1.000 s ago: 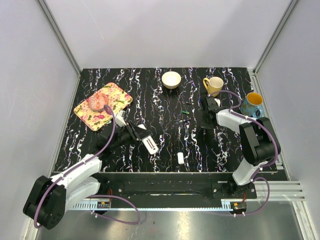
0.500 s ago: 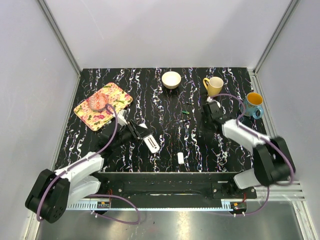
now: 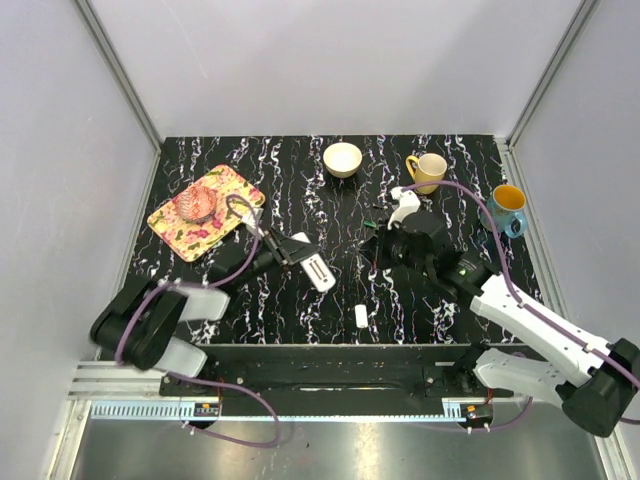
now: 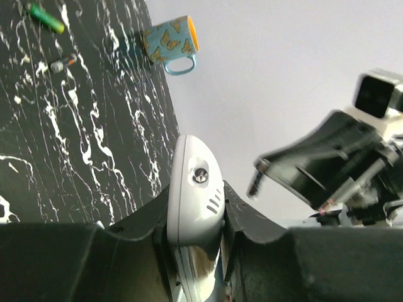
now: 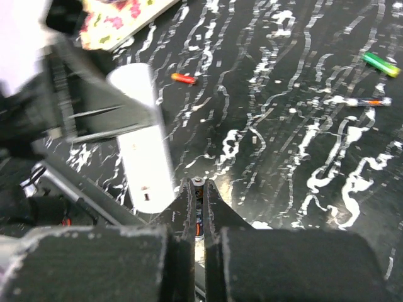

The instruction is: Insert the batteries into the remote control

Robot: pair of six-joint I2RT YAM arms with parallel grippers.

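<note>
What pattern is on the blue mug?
Butterflies on the mug; clearest in left wrist view.

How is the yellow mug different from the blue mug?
The yellow mug is plain outside; the blue mug has butterflies on it. The yellow mug stands farther back and more to the left; the blue mug is nearer and further right. The yellow mug's handle points left, the blue mug's toward the front. Both stand upright.

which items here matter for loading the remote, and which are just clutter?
Job: remote control in left pincer; thin cylinder, likely a battery, in right pincer; green battery; dark orange-tipped cylinder; white lozenge piece, maybe the cover.
Clutter: white bowl; yellow mug; blue mug; floral tray; red piece.
</note>
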